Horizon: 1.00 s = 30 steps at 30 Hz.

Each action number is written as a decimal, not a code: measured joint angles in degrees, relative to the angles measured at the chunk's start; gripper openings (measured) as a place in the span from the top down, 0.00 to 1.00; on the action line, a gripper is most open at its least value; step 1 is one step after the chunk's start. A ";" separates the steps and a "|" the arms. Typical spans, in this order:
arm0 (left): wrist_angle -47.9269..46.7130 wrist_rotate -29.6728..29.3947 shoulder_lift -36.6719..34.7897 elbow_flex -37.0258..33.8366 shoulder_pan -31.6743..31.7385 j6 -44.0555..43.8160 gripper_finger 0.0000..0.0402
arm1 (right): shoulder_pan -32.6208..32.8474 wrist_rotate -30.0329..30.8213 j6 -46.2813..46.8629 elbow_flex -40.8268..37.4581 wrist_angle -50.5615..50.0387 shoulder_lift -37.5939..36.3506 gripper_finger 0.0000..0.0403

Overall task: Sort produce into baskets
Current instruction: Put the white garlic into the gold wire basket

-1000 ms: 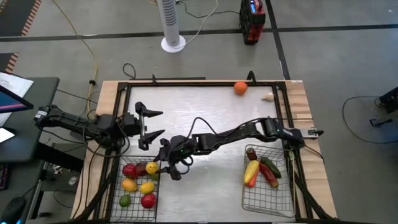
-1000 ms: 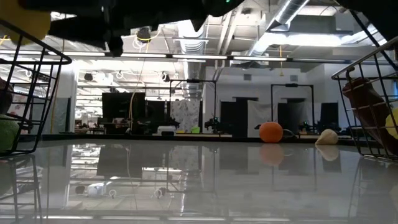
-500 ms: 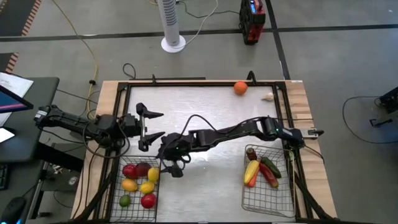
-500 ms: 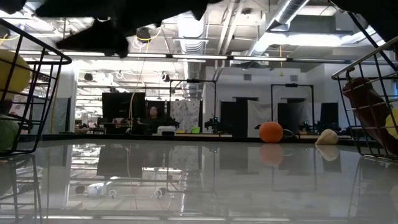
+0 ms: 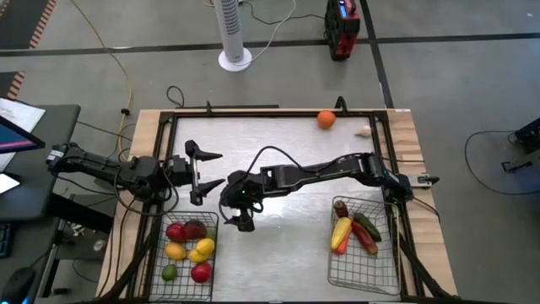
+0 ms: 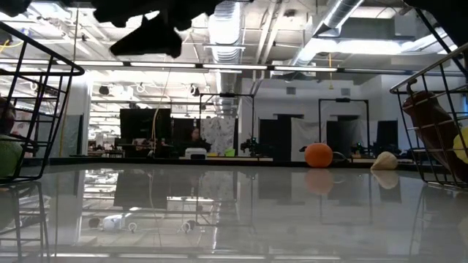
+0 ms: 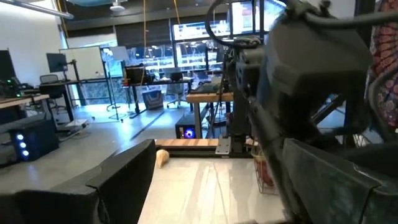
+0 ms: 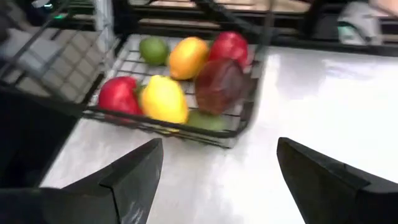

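Note:
The left wire basket (image 5: 187,252) holds red apples (image 5: 175,232), a dark plum (image 5: 195,229), yellow lemons (image 5: 205,247) and a lime (image 5: 169,272); they also show in the right wrist view (image 8: 163,99). The right basket (image 5: 364,263) holds corn (image 5: 340,233), a cucumber (image 5: 368,226) and red peppers. An orange (image 5: 326,119) and a garlic (image 5: 363,131) rest on the table by its far edge. My right gripper (image 5: 241,216) is open and empty, just right of the left basket's far corner. My left gripper (image 5: 207,169) is open and empty over the table's left side.
The table has a raised dark frame (image 5: 278,111) round it. My right arm (image 5: 321,176) reaches across the middle of the table from the right. The orange (image 6: 319,155) and the garlic (image 6: 384,161) also show far off in the low view.
My right gripper has let go of a yellow lemon over the left basket; the lemon has dropped in among the other fruit. The gripper has then drawn back toward the table's right and far edges, away from the basket.

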 joint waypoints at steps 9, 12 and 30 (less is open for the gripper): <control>-1.21 -0.04 -0.01 0.00 0.00 -0.08 0.15 | 0.02 4.10 -0.36 -0.03 -10.45 -2.44 0.15; -1.78 -0.07 -0.01 0.02 0.00 -0.38 0.15 | 0.00 9.07 -0.92 0.05 -17.50 -3.25 0.15; -6.74 -0.73 -0.02 0.01 -0.01 -1.46 0.15 | -15.29 45.32 14.64 -16.88 -39.58 -9.78 0.16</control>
